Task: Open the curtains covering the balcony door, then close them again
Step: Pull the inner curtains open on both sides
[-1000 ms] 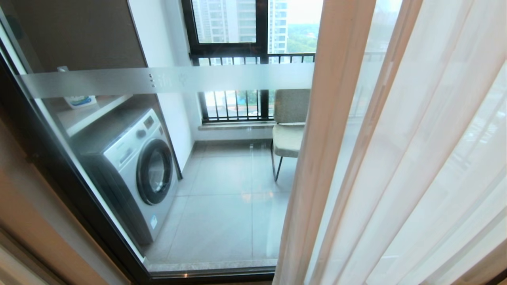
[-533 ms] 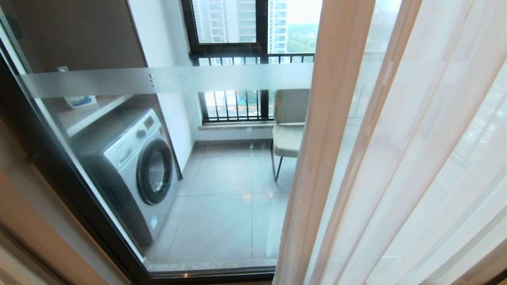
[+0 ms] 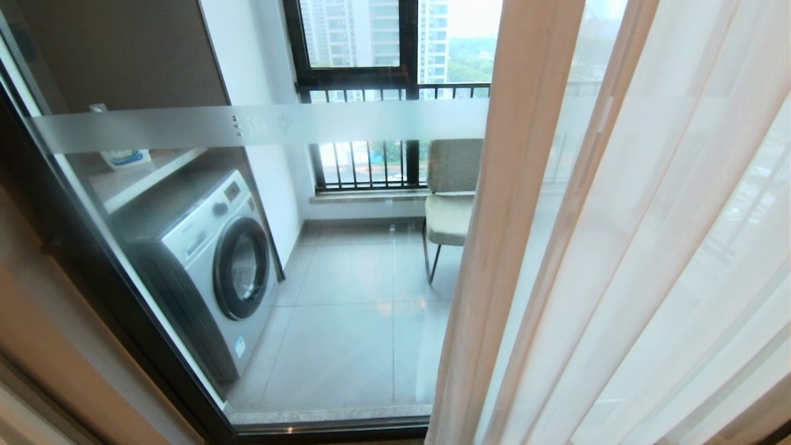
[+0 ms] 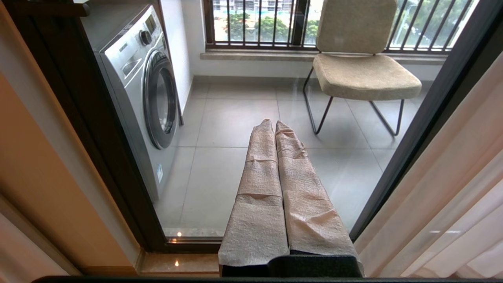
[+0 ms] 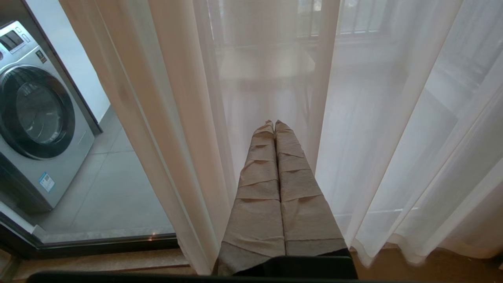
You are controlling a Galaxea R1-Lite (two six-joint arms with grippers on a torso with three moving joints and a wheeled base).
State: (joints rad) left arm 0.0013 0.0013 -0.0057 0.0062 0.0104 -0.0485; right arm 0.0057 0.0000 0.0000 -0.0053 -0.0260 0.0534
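Curtains (image 3: pixel 618 247) hung bunched on the right, their sheer edge leaving the balcony door (image 3: pixel 259 123) glass bare on the left. Both end effectors, left (image 4: pixel 274 122) and right (image 5: pixel 274 122), were clenched and empty, near the glass. No writing on the washing machine (image 3: pixel 210 259) labels was readable.

So the curtains (image 3: pixel 618 247) are hanging bunched over on the right side, sheer white see-through fabric falling in long pleats down to the floor, with a beige tint along the folds. The balcony door (image 3: pixel 259 127) is sitting uncovered on the left: clear glass in a thick black frame, a frosted white band running across it.
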